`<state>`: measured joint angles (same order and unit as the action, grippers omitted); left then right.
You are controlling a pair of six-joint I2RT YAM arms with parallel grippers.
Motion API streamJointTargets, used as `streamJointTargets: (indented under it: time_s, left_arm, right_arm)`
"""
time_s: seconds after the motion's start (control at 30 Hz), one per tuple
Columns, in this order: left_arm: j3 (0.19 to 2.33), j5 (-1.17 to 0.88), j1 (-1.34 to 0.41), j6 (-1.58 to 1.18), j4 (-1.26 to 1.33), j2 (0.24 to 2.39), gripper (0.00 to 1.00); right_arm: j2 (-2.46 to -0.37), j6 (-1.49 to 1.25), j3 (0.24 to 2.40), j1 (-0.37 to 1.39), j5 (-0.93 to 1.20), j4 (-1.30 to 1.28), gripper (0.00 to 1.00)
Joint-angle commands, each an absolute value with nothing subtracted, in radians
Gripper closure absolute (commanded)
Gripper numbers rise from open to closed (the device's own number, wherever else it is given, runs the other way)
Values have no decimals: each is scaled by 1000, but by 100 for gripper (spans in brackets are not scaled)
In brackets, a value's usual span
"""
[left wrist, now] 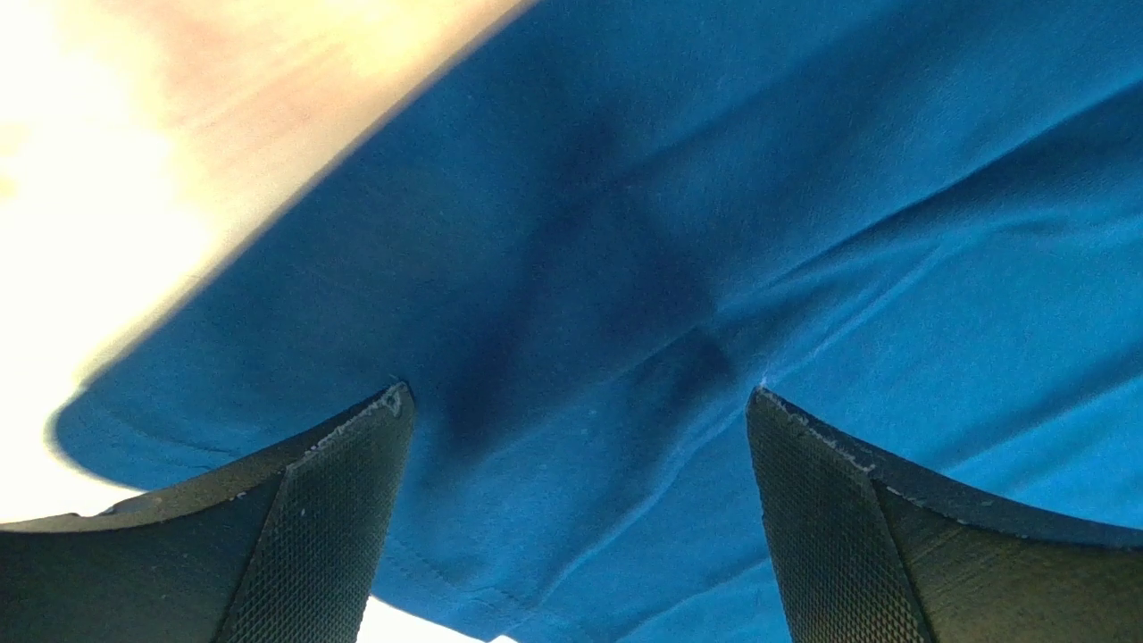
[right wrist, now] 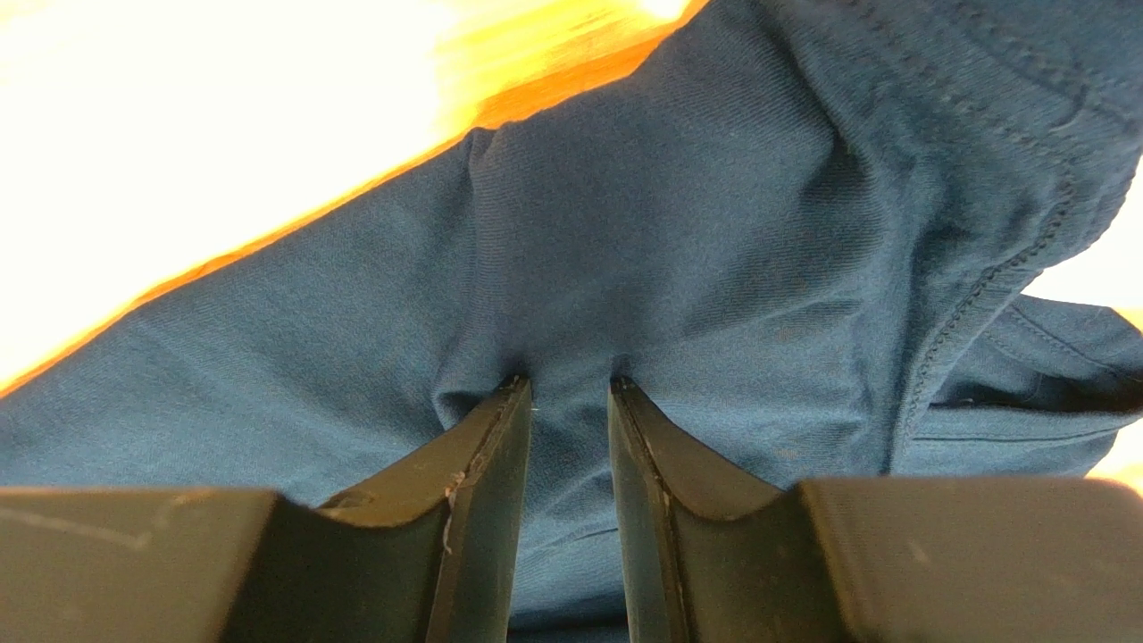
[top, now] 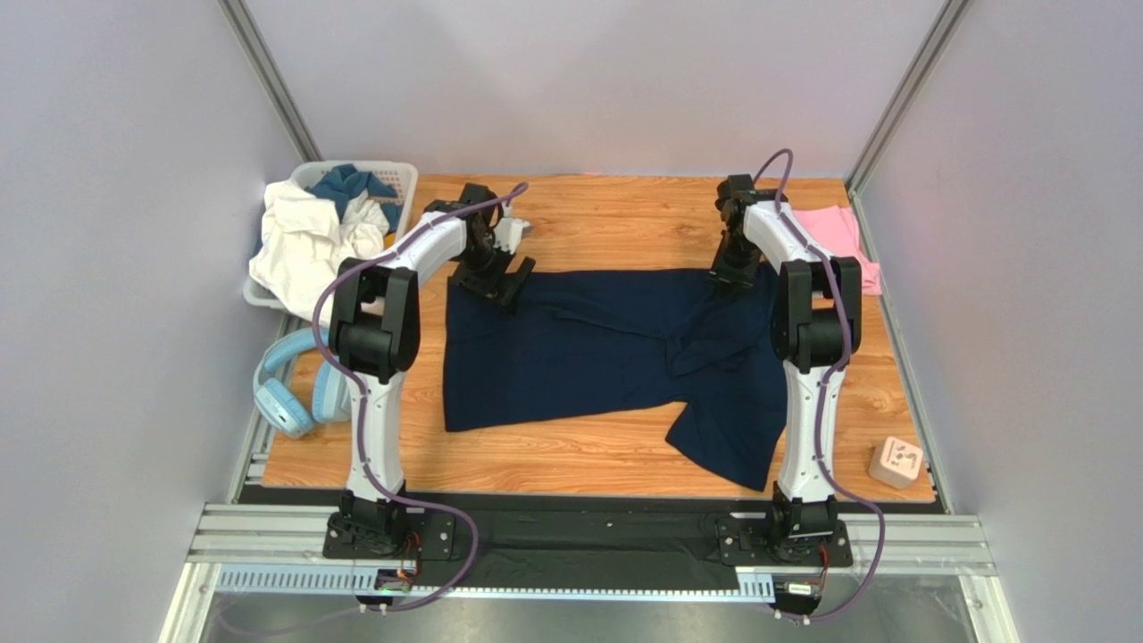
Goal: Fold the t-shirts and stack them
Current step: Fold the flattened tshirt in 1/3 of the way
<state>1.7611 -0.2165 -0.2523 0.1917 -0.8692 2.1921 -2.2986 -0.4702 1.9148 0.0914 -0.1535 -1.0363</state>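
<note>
Two t-shirts are on the table (top: 577,462). The large navy t-shirt (top: 590,355) lies spread across the middle of the wood, with one sleeve trailing toward the near right. The small pink t-shirt (top: 852,248) lies flat at the far right corner, partly hidden behind the right arm (top: 805,389). The left fingers (left wrist: 322,536) are spread wide over the navy t-shirt near its far left corner, with nothing between them. Whether their tips touch the cloth I cannot tell. In the left wrist view the shirt's hemmed edge runs under them, with bare wood beyond. The right fingers (right wrist: 476,536) are drawn close together but still part open over the navy t-shirt, with no fold pinched between them, along its far edge on the right. A stitched hem curls just to the right of them. A white basket (top: 403,172) sits at the far left corner of the table. It holds a crumpled white cloth (top: 302,241), which spills over its near rim, and a bunched teal cloth (top: 352,185) behind that. Light-blue headphones (top: 285,395) lie at the left edge of the table, beside the left arm (top: 376,429). A small tan block (top: 895,462) with dark marks stands near the right edge, well apart from both shirts.
</note>
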Motion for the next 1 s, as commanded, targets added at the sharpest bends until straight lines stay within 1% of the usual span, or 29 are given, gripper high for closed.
streamJointTargets:
  time_s: [0.0,0.07,0.23,0.4,0.63,0.7,0.73,0.77,0.8,0.87,0.9,0.97]
  left_arm:
    - [1746,-320,-190,169,-942,2215,3]
    - [1778,-334,-143,158,-980,2224,2]
    - [1830,-330,-75,179,-1028,2215,4]
    - [1900,-204,-74,209,-1023,2206,3]
    - [2187,-212,-81,186,-1123,2324,3]
    - [2253,-212,-90,175,-1161,2364,3]
    - [2307,-248,-101,170,-1217,2364,3]
    - [2309,-277,-109,172,-1233,2353,4]
    - [2289,-302,-127,172,-1236,2291,4]
    - [2139,-345,-153,181,-1177,2197,3]
    - [2021,-350,-188,187,-1131,2106,2]
    - [1932,-331,-224,212,-1114,2042,1]
  right_arm:
    - [-2296,-468,1888,109,-110,-1042,65]
    - [-2296,-465,1888,109,-109,-1042,65]
    - [-2296,-468,1888,110,-91,-1039,65]
    - [-2304,-472,1905,110,-66,-1034,65]
    - [-2379,-479,2008,109,-15,-1058,65]
    - [-2393,-486,2031,110,41,-1066,65]
    - [-2391,-489,2029,110,61,-1068,65]
    - [-2385,-488,2025,109,60,-1065,65]
    - [-2369,-485,2008,112,57,-1063,65]
    - [-2350,-479,1993,110,43,-1054,64]
    - [-2341,-477,1987,110,40,-1054,64]
    - [-2336,-476,1982,110,41,-1054,64]
